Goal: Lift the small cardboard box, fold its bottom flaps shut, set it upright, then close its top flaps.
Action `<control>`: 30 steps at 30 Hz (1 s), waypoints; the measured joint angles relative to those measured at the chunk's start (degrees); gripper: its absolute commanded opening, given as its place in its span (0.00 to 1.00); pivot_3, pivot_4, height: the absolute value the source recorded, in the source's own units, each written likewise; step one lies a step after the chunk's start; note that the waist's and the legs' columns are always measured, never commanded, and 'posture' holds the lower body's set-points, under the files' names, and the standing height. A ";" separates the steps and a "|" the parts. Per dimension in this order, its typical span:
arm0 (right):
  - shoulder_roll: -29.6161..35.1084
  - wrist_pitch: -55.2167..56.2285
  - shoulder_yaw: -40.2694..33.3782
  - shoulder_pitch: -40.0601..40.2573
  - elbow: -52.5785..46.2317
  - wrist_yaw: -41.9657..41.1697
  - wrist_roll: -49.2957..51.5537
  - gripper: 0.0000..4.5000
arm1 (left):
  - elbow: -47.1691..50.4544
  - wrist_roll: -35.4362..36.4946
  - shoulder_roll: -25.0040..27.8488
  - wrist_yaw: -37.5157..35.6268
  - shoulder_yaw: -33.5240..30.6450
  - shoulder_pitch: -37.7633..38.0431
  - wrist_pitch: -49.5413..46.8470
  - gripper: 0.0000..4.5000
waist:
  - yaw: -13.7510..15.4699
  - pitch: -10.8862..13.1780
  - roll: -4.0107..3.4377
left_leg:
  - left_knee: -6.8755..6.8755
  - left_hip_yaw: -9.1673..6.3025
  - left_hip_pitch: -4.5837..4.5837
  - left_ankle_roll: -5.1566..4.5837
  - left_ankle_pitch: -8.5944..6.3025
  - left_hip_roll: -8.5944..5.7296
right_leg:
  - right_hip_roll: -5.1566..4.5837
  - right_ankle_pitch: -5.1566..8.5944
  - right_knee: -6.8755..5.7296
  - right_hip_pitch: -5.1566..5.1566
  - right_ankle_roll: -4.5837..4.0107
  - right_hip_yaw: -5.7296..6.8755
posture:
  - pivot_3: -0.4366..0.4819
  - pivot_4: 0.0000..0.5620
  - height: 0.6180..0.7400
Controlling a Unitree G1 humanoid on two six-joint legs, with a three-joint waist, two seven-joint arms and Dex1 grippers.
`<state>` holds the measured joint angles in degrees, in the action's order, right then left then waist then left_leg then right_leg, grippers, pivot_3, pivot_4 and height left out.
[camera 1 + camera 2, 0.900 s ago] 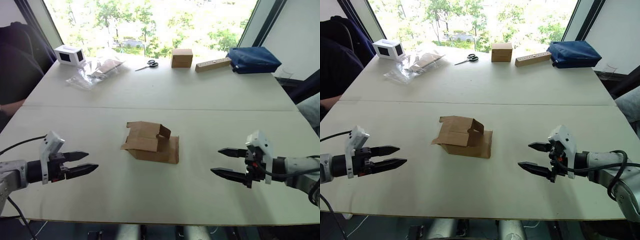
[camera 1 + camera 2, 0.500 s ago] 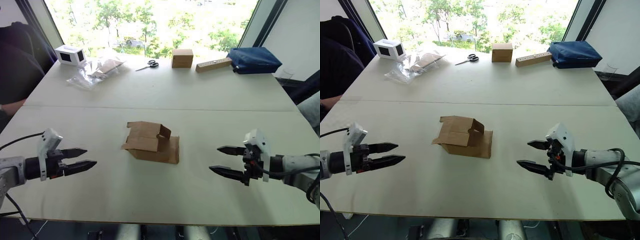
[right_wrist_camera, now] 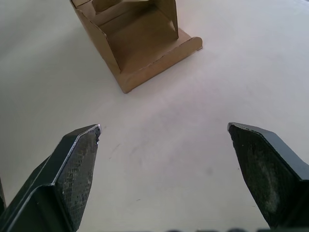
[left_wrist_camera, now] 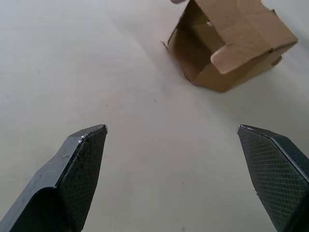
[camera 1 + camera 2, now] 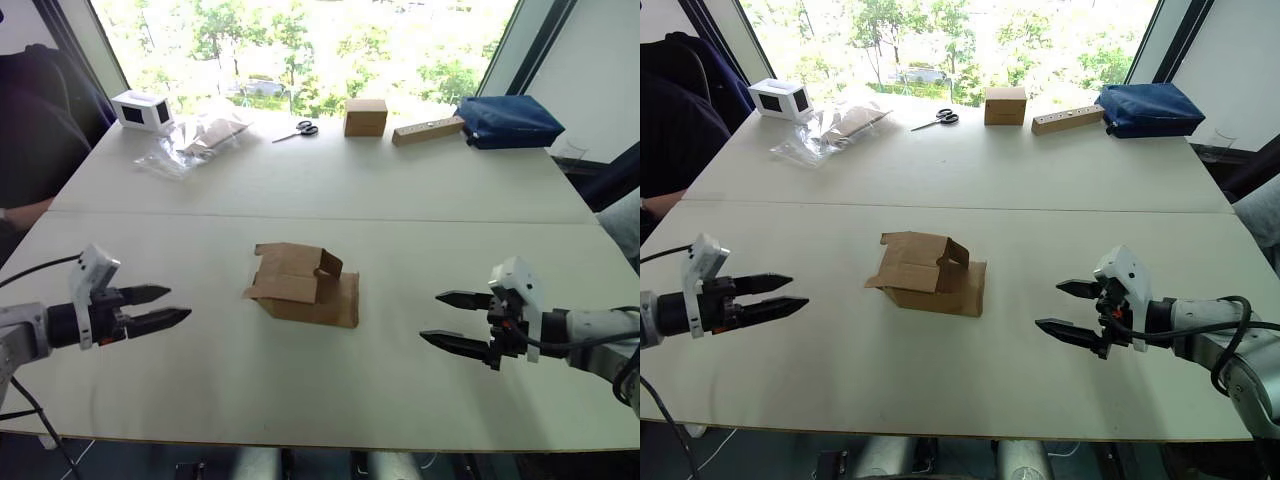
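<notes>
In the middle of a pale tabletop [image 5: 400, 190], the small cardboard box [image 5: 302, 285] lies on its side, unheld and with nothing touching it. It is plain brown corrugated card. Its flaps hang loose at both ends: from the left wrist view one open end faces the camera with a short flap [image 4: 231, 54] folded partway across the opening, and from the right wrist view the other open end shows, with one long flap [image 3: 161, 57] lying flat on the tabletop.

The left gripper [image 5: 158, 307] hovers low over the tabletop well to the left of the box, pointing toward it, its two black jaws spread moderately apart and holding nothing. The right gripper [image 5: 448, 320] hovers well to the right of the box, also pointing toward it, its jaws spread wide and likewise holding nothing. The box sits between the two grippers, apart from both.

Along the far edge of the tabletop, by a bright window, stand a white box with dark panels [image 5: 140, 110], a crumpled clear plastic bag [image 5: 195, 142], a pair of scissors [image 5: 297, 130], a neat brown cube-like box [image 5: 365, 117], a long wooden block [image 5: 427, 130] and a dark blue pouch [image 5: 506, 120]. These are all well apart from the small cardboard box.
</notes>
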<state>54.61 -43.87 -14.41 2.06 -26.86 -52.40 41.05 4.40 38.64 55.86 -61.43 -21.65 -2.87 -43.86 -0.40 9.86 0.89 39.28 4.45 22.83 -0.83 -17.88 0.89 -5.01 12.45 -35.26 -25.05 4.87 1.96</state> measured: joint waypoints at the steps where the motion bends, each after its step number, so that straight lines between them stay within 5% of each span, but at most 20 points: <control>1: 0.00 0.20 -0.11 0.12 0.00 -0.08 -0.17 0.99 | -0.10 -0.53 -0.10 0.80 0.01 -0.58 0.39 0.98 | -0.03 0.00 0.00 | 0.00 0.00 -0.05 0.00 0.00 0.00 | 0.00 0.00 0.00 0.04 0.01 0.00 | 0.48 0.27 1.00; 5: 0.00 0.95 -1.46 1.07 -0.05 -0.06 -0.75 0.99 | -3.75 -0.35 1.01 -0.09 0.99 -3.70 -2.55 0.98 | -0.09 0.01 0.02 | -0.01 0.01 -0.28 -0.01 -0.01 0.01 | 0.02 0.00 -0.02 0.26 0.02 0.01 | 0.48 0.27 1.00; 11: 0.64 1.67 -2.17 -0.19 -4.69 1.12 -1.60 0.99 | -12.14 3.60 3.42 -3.74 8.29 -20.92 -17.82 0.98 | 0.29 0.00 0.08 | -0.01 -0.01 -0.41 -0.01 -0.01 -0.01 | 0.06 0.03 -0.02 0.40 0.09 -0.01 | 0.48 0.27 1.00; 15: 0.87 -0.04 -0.25 -4.11 -10.57 3.87 -1.16 0.99 | -18.46 6.12 -1.81 -4.88 12.51 -31.24 -26.85 0.98 | 0.64 -0.01 0.10 | 0.00 -0.02 -0.42 -0.01 -0.01 -0.07 | 0.10 0.03 -0.10 0.40 0.13 -0.01 | 0.48 0.27 1.00; 25: -1.87 -6.80 4.16 -8.73 -17.69 13.76 2.81 0.99 | -29.92 3.74 -10.69 -9.38 24.36 -38.51 -30.29 0.98 | 1.24 -0.02 0.18 | 0.06 -0.05 -0.39 0.04 0.03 -0.07 | 0.22 0.04 -0.13 0.40 0.09 -0.06 | 0.48 0.27 1.00; 30: -4.39 -9.32 -0.07 -7.75 -18.24 17.60 7.99 0.99 | -34.68 0.88 -12.73 -13.58 30.07 -42.99 -30.47 0.98 | 1.12 -0.02 0.31 | 0.07 -0.05 -0.35 0.01 0.01 -0.07 | 0.22 0.04 -0.07 0.40 0.09 -0.09 | 0.48 0.27 1.00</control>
<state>50.22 -53.19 -14.49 -5.68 -45.10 -34.81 49.05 -30.28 39.53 43.13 -75.01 8.42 -45.86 -74.33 0.72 9.84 1.20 39.35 4.40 22.48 -0.82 -17.87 0.82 -4.79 12.49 -35.33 -24.65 4.96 1.87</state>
